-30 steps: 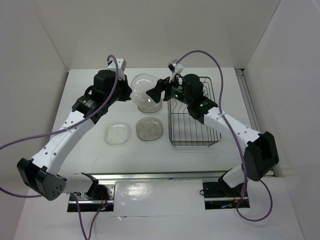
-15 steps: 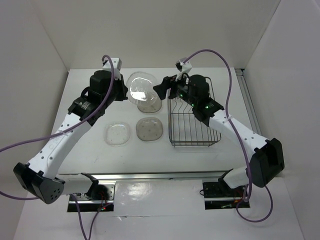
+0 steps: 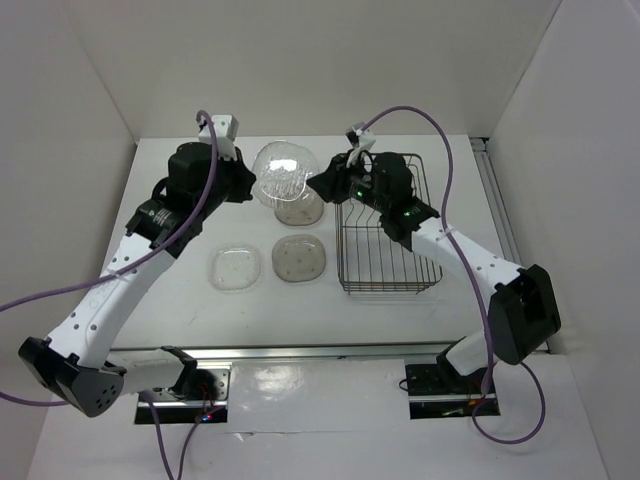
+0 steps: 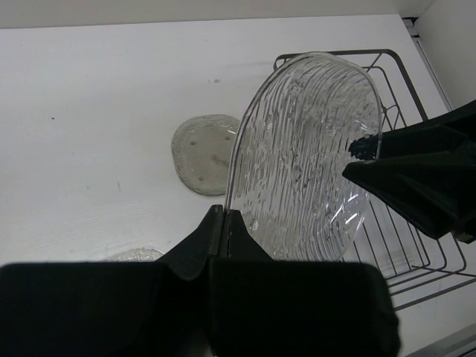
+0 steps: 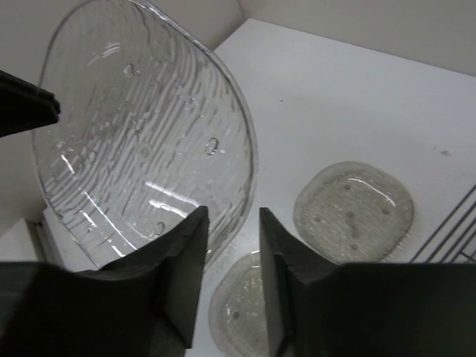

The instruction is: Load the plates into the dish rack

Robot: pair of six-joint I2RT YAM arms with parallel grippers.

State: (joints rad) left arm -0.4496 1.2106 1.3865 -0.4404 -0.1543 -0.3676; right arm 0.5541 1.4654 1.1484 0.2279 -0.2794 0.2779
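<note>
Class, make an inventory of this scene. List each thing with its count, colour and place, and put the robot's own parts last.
held clear plate: one, clear and ribbed, roughly level above the table's far middle.
flat clear plate: one, clear, lying near left.
tan plates: two, greyish-tan with specks, lying flat; one right of the flat clear plate, the other behind it, below the held clear plate.
dish rack: one, dark wire, right of the plates, no plate in it.
table: one, white.
left gripper: one, black, jaws shut on the held clear plate's rim.
right gripper: one, black, jaws apart around that plate's opposite rim.
</note>
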